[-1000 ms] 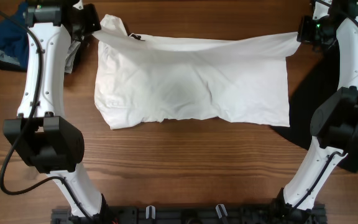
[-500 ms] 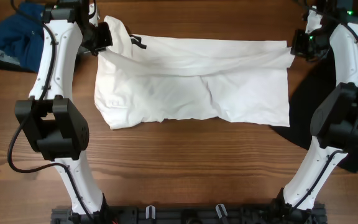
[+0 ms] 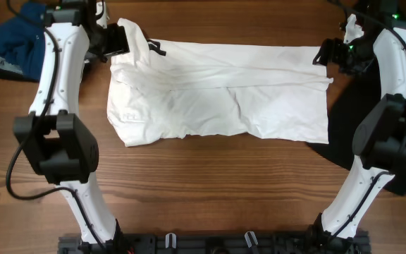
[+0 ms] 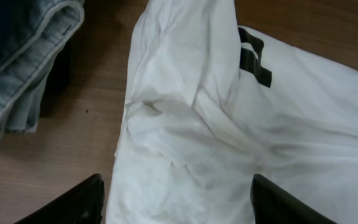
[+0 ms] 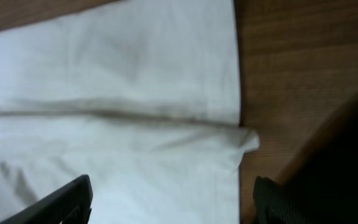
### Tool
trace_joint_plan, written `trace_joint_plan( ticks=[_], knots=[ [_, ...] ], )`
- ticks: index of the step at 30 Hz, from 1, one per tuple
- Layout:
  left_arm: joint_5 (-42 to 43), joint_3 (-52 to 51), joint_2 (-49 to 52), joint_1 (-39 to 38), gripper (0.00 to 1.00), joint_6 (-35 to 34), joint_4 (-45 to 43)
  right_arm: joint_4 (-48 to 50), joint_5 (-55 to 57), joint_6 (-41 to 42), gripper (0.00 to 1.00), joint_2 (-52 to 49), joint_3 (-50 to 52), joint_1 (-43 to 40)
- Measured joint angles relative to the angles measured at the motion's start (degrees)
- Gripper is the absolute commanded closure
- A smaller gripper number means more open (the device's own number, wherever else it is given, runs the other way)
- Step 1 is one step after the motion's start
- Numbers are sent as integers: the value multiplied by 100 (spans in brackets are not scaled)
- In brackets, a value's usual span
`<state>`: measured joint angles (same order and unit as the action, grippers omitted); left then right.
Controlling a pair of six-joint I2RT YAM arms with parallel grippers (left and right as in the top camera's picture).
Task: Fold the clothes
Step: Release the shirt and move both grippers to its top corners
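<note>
Overhead: white T-shirt [image 3: 217, 92], folded into a wide band, lying flat at the centre of the wooden table [image 3: 210, 190]. Left gripper [image 3: 122, 39] at the shirt's top-left corner; right gripper [image 3: 324, 55] at its top-right edge. Blue garment [image 3: 9, 39] at far left; black garment [image 3: 342, 128] just beside the shirt's right edge. Left wrist: fingers [image 4: 73, 202] spread wide, nothing clasped, rumpled shirt corner lying below and beyond them; black print [image 4: 253, 59] on the cloth; blue garment at upper left. Right wrist: fingers [image 5: 61, 202] spread wide, empty, above the shirt's hemmed side edge; one crease runs across the cloth.
</note>
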<state>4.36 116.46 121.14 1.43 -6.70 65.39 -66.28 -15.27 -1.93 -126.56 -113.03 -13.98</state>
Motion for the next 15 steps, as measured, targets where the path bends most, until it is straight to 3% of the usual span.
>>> trace_joint_plan(
  ticks=[3,8,15],
  knots=[
    [0,0,-586,17,13,-15,413,-330,-170,26,16,476,0,0],
    [0,46,-1757,15,11,-546,1349,-1060,-188,223,18,1888,-68,0],
    [0,33,-2068,-2,11,-1064,2706,-2243,313,872,18,3027,-79,0]
  ],
)
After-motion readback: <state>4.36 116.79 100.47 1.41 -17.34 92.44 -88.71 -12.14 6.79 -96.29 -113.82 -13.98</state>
